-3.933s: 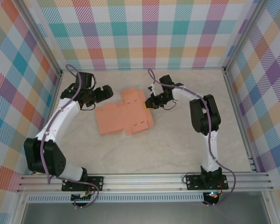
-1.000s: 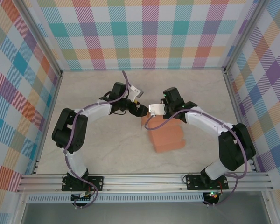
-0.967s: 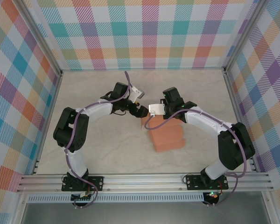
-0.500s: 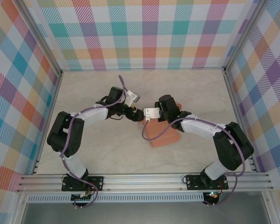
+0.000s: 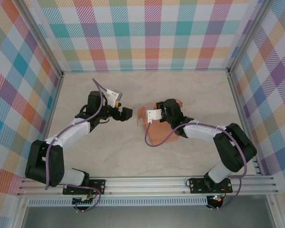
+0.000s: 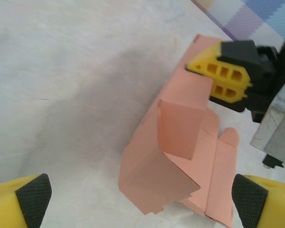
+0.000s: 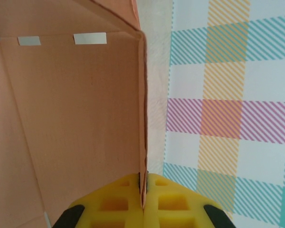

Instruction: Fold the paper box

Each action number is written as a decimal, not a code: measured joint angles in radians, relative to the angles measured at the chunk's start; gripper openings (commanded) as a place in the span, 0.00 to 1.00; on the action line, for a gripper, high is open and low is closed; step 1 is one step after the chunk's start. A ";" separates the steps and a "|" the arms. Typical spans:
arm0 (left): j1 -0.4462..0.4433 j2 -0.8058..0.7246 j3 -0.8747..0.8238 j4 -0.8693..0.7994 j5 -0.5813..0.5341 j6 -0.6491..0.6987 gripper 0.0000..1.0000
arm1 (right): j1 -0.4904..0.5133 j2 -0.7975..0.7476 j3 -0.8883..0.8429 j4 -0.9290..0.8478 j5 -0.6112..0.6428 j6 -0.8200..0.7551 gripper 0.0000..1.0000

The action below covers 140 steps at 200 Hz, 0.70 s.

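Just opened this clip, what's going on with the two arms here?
The arms are partway through folding the paper box, a salmon card piece on the table. The right gripper is shut on the edge of one raised panel, holding it up. The box is only partly formed, with its flaps loose. The left gripper is open, apart from the box and facing it.

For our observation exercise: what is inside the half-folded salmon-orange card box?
Bare card panels and a rounded tab show inside the salmon-orange paper box; the right gripper pinches one wall. The part behind the upright flap is hidden.
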 measured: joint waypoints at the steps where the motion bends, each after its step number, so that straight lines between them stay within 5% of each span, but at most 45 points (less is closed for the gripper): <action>1: 0.002 -0.001 0.000 -0.001 -0.004 0.002 1.00 | 0.000 0.000 -0.001 0.004 -0.001 0.000 0.04; 49: -0.013 0.083 -0.054 0.011 -0.112 -0.031 1.00 | 0.000 0.037 -0.031 0.106 -0.030 -0.051 0.05; 80: -0.098 0.120 -0.112 0.045 -0.138 -0.015 1.00 | 0.000 0.049 -0.045 0.139 -0.043 -0.067 0.05; 140: -0.154 0.185 -0.153 0.248 -0.154 0.010 0.99 | 0.000 0.048 -0.130 0.258 -0.085 -0.074 0.05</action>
